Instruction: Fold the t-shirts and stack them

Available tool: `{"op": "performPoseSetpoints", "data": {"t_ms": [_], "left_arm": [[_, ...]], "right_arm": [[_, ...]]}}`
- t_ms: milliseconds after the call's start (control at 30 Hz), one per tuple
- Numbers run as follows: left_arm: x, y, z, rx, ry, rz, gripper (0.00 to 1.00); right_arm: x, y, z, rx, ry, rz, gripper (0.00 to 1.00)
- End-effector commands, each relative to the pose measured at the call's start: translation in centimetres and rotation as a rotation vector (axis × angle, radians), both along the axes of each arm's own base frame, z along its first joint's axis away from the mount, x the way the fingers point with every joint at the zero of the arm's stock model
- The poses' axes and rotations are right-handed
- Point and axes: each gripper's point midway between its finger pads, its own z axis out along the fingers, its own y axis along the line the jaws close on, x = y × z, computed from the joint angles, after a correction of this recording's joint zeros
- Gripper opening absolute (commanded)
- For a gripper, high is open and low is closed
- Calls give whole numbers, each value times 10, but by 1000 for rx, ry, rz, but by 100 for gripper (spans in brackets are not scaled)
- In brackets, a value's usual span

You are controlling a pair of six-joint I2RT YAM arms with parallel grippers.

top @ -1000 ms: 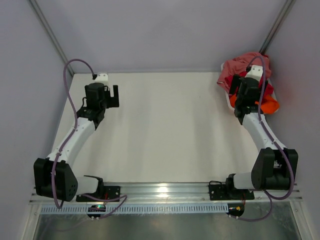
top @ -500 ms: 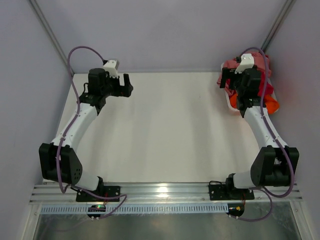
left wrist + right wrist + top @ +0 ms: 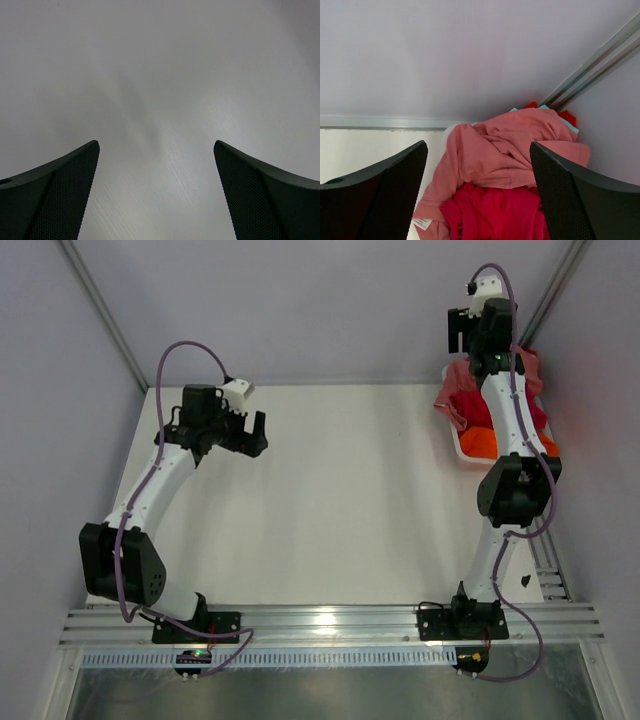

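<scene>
R gripper (image 3: 477, 146) is hanging above the tee pile (image 3: 492, 400) in white tub (image 3: 462, 447), far-right corner; fingers wide, gripping nothing. L gripper (image 3: 156, 146) gaping too, over table (image 3: 330, 500). Pink tee (image 3: 505, 145) is lying on top, crimson (image 3: 495, 215) under. Go for pink only: pinch a high fold, lift slow.

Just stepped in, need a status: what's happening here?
Nothing is folded yet. The right tool hangs open above the white tub in the far right corner, where the pink t-shirt lies crumpled over the crimson t-shirt. The left tool is open, holding nothing, above the table.
</scene>
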Motion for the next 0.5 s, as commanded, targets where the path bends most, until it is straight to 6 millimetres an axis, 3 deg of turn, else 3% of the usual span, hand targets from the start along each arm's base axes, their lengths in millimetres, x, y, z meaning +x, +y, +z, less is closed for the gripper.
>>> {"op": "performPoseSetpoints", "data": {"t_ms": [0, 67, 200, 233, 333, 467], "left_arm": [[-11, 6, 15, 48, -43, -41, 99], [-14, 10, 9, 71, -28, -32, 99], [-25, 15, -2, 95, 14, -24, 99], [-28, 17, -8, 99, 25, -22, 99], [-30, 20, -10, 110, 14, -10, 99], [-26, 22, -15, 115, 25, 9, 99]], "right_arm": [[3, -5, -20, -45, 113, -10, 87], [10, -4, -27, -95, 116, 22, 86], [25, -25, -41, -113, 129, -28, 80], [30, -29, -57, -83, 152, -43, 76], [37, -44, -64, -40, 136, -76, 75], [49, -54, -89, -48, 146, -84, 75]]}}
